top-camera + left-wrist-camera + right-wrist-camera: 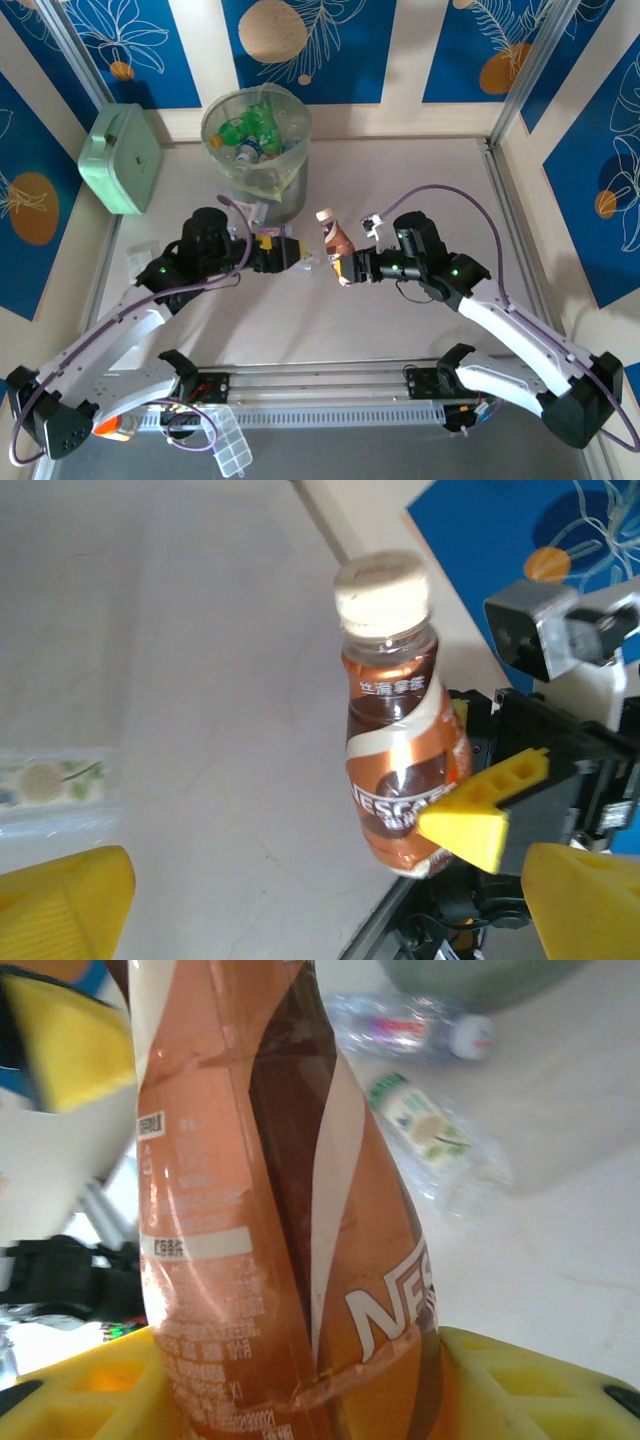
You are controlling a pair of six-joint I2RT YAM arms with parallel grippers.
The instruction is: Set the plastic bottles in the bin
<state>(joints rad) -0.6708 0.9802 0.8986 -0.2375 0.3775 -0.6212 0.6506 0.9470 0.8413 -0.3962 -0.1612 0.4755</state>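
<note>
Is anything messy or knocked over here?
Yes. A white-capped clear bottle and a green-labelled bottle lie on their sides on the table near the bin, not inside it. The green-labelled bottle looks squashed. The brown bottle leans in the right gripper.

Bins: I count one bin [285,185], upper centre of the overhead frame.
Bottles in it: a heap of bottles [238,132]; I make out at least three and cannot count further.
Brown kind: one brown bottle [336,240], centre of frame.
Clear kind on the table [420,190]: two in my right wrist view, a white-capped bottle [410,1028] and a green-labelled bottle [432,1138], both upper right.
Boxes: one mint-green box [122,158], upper left.
Cases: one clear compartment case [230,455], bottom left.
Arms: two, the left arm [130,320] and the right arm [510,320].
</note>
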